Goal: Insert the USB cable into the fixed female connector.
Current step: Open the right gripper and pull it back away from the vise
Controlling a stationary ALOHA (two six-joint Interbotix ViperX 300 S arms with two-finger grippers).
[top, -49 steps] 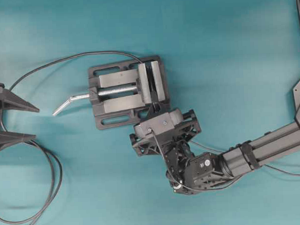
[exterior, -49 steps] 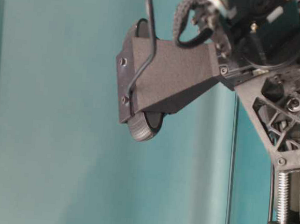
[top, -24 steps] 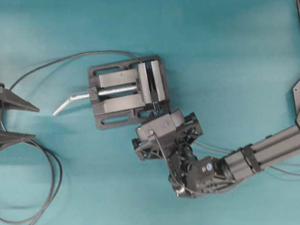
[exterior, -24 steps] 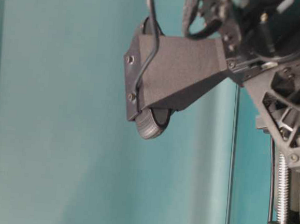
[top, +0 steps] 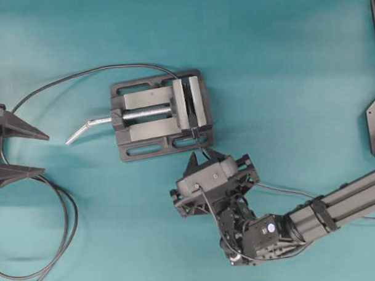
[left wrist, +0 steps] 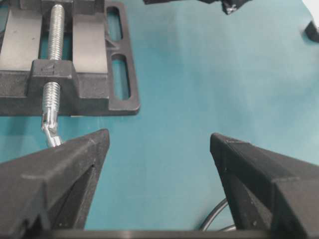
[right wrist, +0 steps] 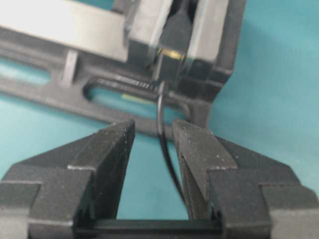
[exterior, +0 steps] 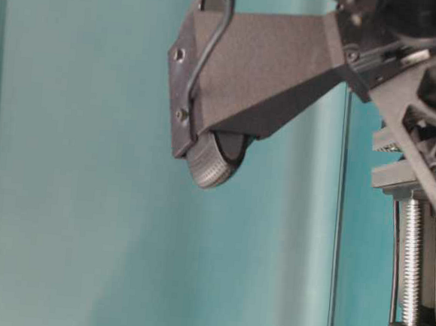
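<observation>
A grey vise (top: 159,114) sits on a teal bench (top: 283,63), its bent silver handle (top: 86,128) pointing left; the fixed female connector (right wrist: 175,35) is clamped between the vise's plates, and the plug of the USB cable (right wrist: 160,107) sits at its mouth with a glint of metal showing, though the blur hides how deeply it is seated; the thin black cable runs down between the fingers of the right gripper (right wrist: 153,135), whose jaws stand apart and released, just below the vise, gripping nothing; the left gripper (left wrist: 158,149) rests at the far left with jaws spread wide and empty; a long dark cable (top: 61,231) loops beside it.
</observation>
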